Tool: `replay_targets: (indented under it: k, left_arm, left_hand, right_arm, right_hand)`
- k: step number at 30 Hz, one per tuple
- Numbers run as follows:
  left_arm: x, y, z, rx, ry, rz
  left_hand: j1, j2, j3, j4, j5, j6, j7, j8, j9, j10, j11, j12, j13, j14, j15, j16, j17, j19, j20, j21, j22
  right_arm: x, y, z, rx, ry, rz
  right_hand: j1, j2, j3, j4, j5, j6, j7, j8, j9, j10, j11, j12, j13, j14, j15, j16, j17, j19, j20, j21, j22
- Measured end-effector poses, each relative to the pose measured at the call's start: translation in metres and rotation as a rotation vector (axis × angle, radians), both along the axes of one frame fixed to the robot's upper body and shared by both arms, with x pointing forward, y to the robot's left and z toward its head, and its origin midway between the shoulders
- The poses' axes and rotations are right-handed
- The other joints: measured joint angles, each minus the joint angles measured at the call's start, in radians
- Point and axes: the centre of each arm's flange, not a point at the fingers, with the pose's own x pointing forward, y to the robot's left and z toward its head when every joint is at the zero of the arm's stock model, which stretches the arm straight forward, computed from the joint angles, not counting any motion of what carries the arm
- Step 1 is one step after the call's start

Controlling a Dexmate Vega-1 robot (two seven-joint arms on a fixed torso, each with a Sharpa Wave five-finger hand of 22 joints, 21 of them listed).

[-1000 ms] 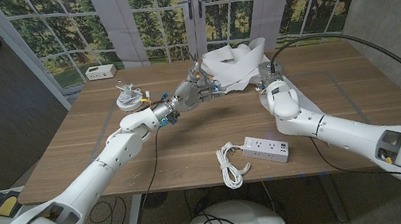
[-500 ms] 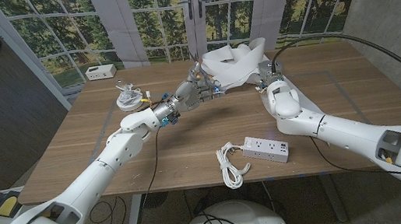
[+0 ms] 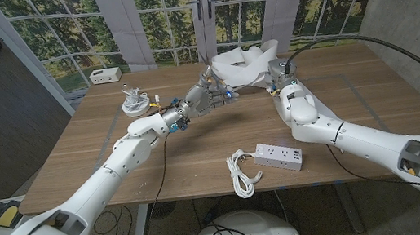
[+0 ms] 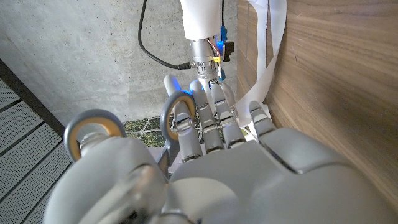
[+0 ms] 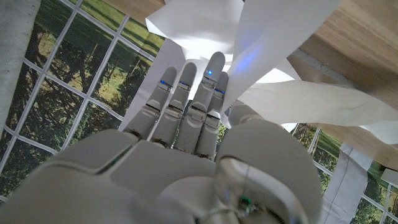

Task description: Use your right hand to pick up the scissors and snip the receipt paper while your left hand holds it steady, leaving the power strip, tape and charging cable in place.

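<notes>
Receipt paper (a loose heap) meets both outstretched robot hands, left and right; grips unclear.

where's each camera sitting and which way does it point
Head view: on the robot's head, looking down over the wooden table; both arms enter from the bottom corners, left hand and right hand at the receipt paper.
Left wrist view: on the left wrist, along the palm of the left hand toward the other arm and a paper strip.
Right wrist view: on the right wrist, along the right hand into the paper.
Shared: the receipt paper shows in all three.
</notes>
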Motion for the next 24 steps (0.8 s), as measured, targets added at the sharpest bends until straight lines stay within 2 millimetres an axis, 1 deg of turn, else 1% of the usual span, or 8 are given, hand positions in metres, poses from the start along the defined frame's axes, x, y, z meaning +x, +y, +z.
replay_targets:
  k: [6,7,10,15,17,19,22,24]
  left_arm:
    - [0.001,-0.001,-0.001,0.009,0.004,-0.009]
    - [0.001,-0.001,-0.001,0.01,0.005,-0.01]
    - [0.002,-0.003,-0.001,0.011,0.009,-0.013]
    - [0.002,-0.003,-0.002,0.013,0.014,-0.017]
    - [0.001,-0.004,-0.003,0.016,0.016,-0.021]
    - [0.001,-0.005,-0.004,0.018,0.018,-0.026]
    - [0.0,-0.007,-0.005,0.02,0.02,-0.033]
    - [0.0,-0.009,-0.006,0.022,0.021,-0.037]
  left_hand:
    - [0.0,0.0,0.0,0.0,-0.002,0.0,0.0,-0.004,0.0,0.001,0.002,0.006,-0.002,0.005,0.005,0.0,0.0,0.011,0.0,0.0,0.0]
    - [0.0,0.0,0.0,0.0,-0.006,0.0,0.0,-0.004,0.0,0.001,0.002,0.006,-0.002,0.005,0.005,0.0,0.0,0.011,0.0,0.0,0.0]
    - [0.0,0.0,0.0,0.0,-0.009,0.0,0.0,-0.004,0.001,0.001,0.002,0.006,-0.004,0.005,0.005,0.0,0.0,0.011,0.0,0.004,0.0]
    - [0.004,0.004,0.0,0.0,-0.009,0.0,0.0,-0.004,0.005,0.0,0.003,0.006,-0.003,0.005,0.005,0.0,0.0,0.011,0.0,0.004,0.0]
    - [0.004,0.004,0.0,0.0,-0.009,0.006,0.002,-0.004,0.005,0.0,0.004,0.006,-0.003,0.005,0.005,0.0,0.0,0.011,0.0,0.004,0.0]
    - [0.008,0.0,-0.003,0.003,-0.009,0.006,0.002,-0.004,0.005,0.0,0.004,0.006,-0.004,0.005,0.005,0.0,0.0,0.011,0.0,0.004,0.0]
    - [0.008,0.0,-0.003,0.003,-0.009,0.006,0.002,-0.004,0.005,0.0,0.004,0.006,-0.004,0.005,0.005,0.0,0.0,0.011,0.0,0.004,0.0]
    - [0.008,0.0,-0.003,0.003,-0.009,0.006,0.002,-0.004,0.005,0.0,0.004,0.006,-0.004,0.005,0.005,0.0,0.0,0.011,0.0,0.004,0.0]
  right_arm:
    - [-0.008,0.004,0.009,-0.007,-0.05,0.03]
    - [-0.008,0.004,0.01,-0.006,-0.052,0.031]
    - [-0.012,0.006,0.015,-0.018,-0.074,0.041]
    - [-0.014,0.01,0.018,-0.036,-0.089,0.056]
    - [-0.015,0.011,0.02,-0.042,-0.094,0.06]
    - [-0.016,0.013,0.023,-0.056,-0.103,0.069]
    - [-0.017,0.014,0.027,-0.068,-0.109,0.075]
    - [-0.017,0.016,0.029,-0.077,-0.11,0.08]
  right_hand:
    - [0.008,-0.003,0.004,-0.004,0.0,0.017,0.0,0.008,0.009,0.018,-0.007,0.027,0.016,0.0,0.0,0.005,0.008,0.0,0.0,0.007,0.0]
    - [0.008,-0.003,0.004,-0.004,0.0,0.021,0.003,0.008,0.012,0.021,-0.005,0.031,0.019,0.0,0.0,0.007,0.008,0.0,0.0,0.007,0.0]
    - [0.015,-0.008,0.008,-0.008,0.004,0.028,-0.004,0.008,0.017,0.033,-0.011,0.043,0.026,0.003,-0.003,0.007,0.008,0.0,0.0,0.007,0.0]
    - [0.023,-0.012,0.017,-0.017,0.014,0.055,-0.004,0.022,0.029,0.049,-0.009,0.069,0.044,0.023,-0.007,0.007,0.007,0.004,0.004,0.013,0.0]
    - [0.03,-0.02,0.025,-0.025,0.029,0.081,0.001,0.035,0.038,0.063,-0.009,0.089,0.059,0.04,-0.01,0.007,0.003,0.008,0.008,0.016,-0.001]
    - [0.04,-0.03,0.034,-0.041,0.051,0.115,0.007,0.053,0.053,0.089,-0.009,0.121,0.081,0.064,-0.014,0.007,-0.005,0.015,0.015,0.02,-0.003]
    - [0.043,-0.052,0.059,-0.066,0.11,0.177,0.023,0.09,0.084,0.13,0.0,0.179,0.118,0.114,-0.026,-0.008,-0.024,0.036,0.036,0.031,-0.007]
    - [0.037,-0.058,0.07,-0.079,0.142,0.203,0.028,0.107,0.098,0.148,0.005,0.199,0.124,0.137,-0.036,-0.015,-0.035,0.044,0.043,0.032,-0.008]
